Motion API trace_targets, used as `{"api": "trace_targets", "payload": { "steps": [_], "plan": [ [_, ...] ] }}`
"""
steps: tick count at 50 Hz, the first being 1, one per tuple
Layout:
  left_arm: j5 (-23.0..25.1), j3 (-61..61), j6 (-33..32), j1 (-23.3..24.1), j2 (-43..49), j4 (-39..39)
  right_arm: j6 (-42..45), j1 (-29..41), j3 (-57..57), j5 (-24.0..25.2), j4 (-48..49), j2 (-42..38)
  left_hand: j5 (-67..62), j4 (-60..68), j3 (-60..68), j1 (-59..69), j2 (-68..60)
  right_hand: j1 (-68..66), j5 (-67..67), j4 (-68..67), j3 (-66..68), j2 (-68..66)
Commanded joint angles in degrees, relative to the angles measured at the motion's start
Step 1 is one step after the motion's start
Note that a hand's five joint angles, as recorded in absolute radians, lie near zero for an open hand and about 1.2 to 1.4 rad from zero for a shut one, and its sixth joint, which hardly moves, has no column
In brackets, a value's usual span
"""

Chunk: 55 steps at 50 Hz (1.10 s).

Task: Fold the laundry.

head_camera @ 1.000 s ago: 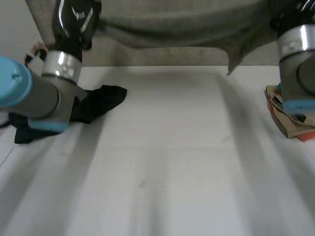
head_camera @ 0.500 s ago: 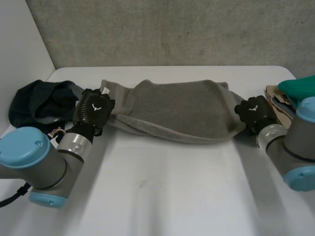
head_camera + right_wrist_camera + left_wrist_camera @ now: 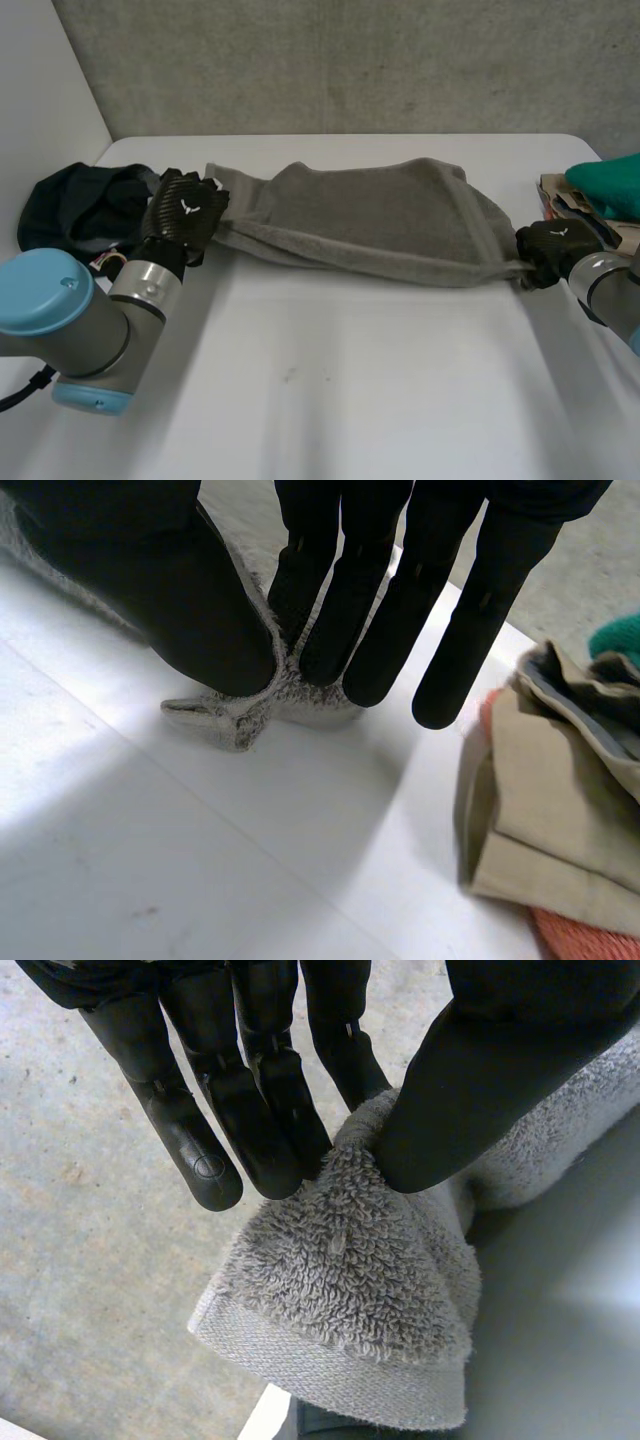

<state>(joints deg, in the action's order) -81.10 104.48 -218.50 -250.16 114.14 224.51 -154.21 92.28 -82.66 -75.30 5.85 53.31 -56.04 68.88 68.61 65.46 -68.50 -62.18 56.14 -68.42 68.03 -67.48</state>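
Left hand [image 3: 185, 212]: thumb and fingers were pressed together on one short end of a grey towel [image 3: 370, 215], pinching the pile between them. Right hand [image 3: 553, 245]: thumb and fingers pinched the opposite end, a small tuft of cloth poking out beneath the fingertips. Between the two hands the towel lay as a broad, loosely spread sheet on the white worktop [image 3: 350, 380]. Just beyond the left hand's outer side lay a crumpled dark garment [image 3: 70, 215]. Just beside the right hand sat a stack of tan and orange cloth [image 3: 560, 820] with a green piece [image 3: 605, 185] on top.

Progress, as judged: the towel appeared roughly doubled lengthwise but neither flat nor squared, so most folding remained, and the dark garment looked untouched.

No legible writing; each hand bore a small pale emblem.
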Motion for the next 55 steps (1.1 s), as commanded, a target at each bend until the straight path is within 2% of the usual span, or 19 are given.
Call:
{"api": "trace_targets", "payload": {
  "steps": [1,6,10,11,13,14,18,21,25,29,37,43,47,51,55],
  "plan": [
    [-0.11,1.95,-0.52,0.55,-3.39,-4.51,0.84,-0.70,-1.71,2.09,-1.45,1.27,-13.96,11.12,11.39,14.54,-11.50,-17.82,13.86,-11.58,11.97,-12.52],
    [-0.11,4.76,-0.61,0.55,-10.51,-13.38,5.49,-2.02,-4.61,2.44,-9.43,8.55,-13.96,11.12,11.39,14.54,-11.50,-17.82,13.86,-11.58,11.97,-12.52],
    [-0.02,7.40,-1.40,0.20,-17.62,-25.06,16.55,-5.00,-8.39,2.44,-21.20,16.02,-13.96,11.12,11.39,14.54,-11.50,-17.82,13.86,-11.58,11.97,-12.52],
    [-0.02,8.44,-2.36,-0.06,-20.51,-30.65,22.49,-6.23,-10.40,2.18,-24.97,19.08,-13.96,11.12,11.39,14.54,-11.50,-17.82,13.86,-11.58,11.97,-12.52],
    [-0.11,9.33,-3.51,-0.15,-23.08,-36.48,28.76,-7.81,-13.05,1.57,-28.60,22.44,-13.96,11.12,11.39,14.54,-11.50,-17.82,13.86,-11.58,11.97,-12.52],
    [-0.19,10.29,-4.82,-0.41,-25.18,-42.52,34.10,-9.30,-15.41,0.78,-31.31,25.24,-13.96,11.12,11.39,14.54,-11.50,-17.82,13.86,-11.58,11.97,-12.52],
    [-0.20,11.79,-6.32,-0.68,-28.18,-55.36,43.10,-11.16,-19.46,-0.02,-34.85,29.82,-13.96,11.12,11.39,14.54,-11.50,-17.82,13.86,-11.58,11.97,-12.52],
    [-0.11,12.06,-6.59,-0.15,-28.28,-57.78,42.77,-11.16,-20.26,-0.11,-34.68,30.45,-13.96,11.12,11.39,14.54,-11.50,-17.82,13.86,-11.58,11.97,-12.52],
    [-0.19,11.27,-6.59,0.11,-26.17,-54.28,41.63,-10.72,-20.44,0.07,-33.45,29.93,-13.96,11.12,11.39,14.54,-11.50,-17.82,13.86,-11.58,11.97,-12.52],
    [-0.90,8.55,-6.94,0.38,-20.37,-47.33,38.99,-9.50,-18.69,-0.81,-26.52,26.33,-13.96,11.12,11.39,14.54,-11.50,-17.82,13.86,-11.58,11.97,-12.52],
    [-3.44,0.03,-6.94,1.34,-11.86,-36.80,34.68,-0.63,-11.13,-6.34,-8.87,18.25,-13.96,11.12,11.39,14.54,-11.50,-17.82,13.86,-11.58,11.97,-12.52],
    [-5.91,-6.38,-7.20,1.87,-4.03,-29.14,35.29,2.98,-6.74,-6.17,0.82,11.92,-13.96,11.12,11.39,14.54,-11.50,-17.82,13.86,-11.58,11.97,-12.52],
    [-6.08,-16.48,-8.16,1.70,2.04,-23.87,34.68,5.01,3.00,-6.78,6.53,7.78,-13.96,11.12,11.39,14.54,-11.50,-17.82,13.86,-11.58,11.97,-12.52],
    [-6.35,-29.05,-11.24,1.61,4.24,-17.02,33.37,5.98,15.48,-8.36,13.64,7.33,-13.96,11.12,11.39,14.54,-11.50,-17.82,13.86,-11.58,11.97,-12.52],
    [-6.52,-36.71,-12.21,1.96,3.63,-5.25,28.28,6.68,22.80,-9.51,25.59,8.56,-13.96,11.12,11.39,14.54,-11.50,-17.82,13.86,-11.58,11.97,-12.52]
  ]
}}
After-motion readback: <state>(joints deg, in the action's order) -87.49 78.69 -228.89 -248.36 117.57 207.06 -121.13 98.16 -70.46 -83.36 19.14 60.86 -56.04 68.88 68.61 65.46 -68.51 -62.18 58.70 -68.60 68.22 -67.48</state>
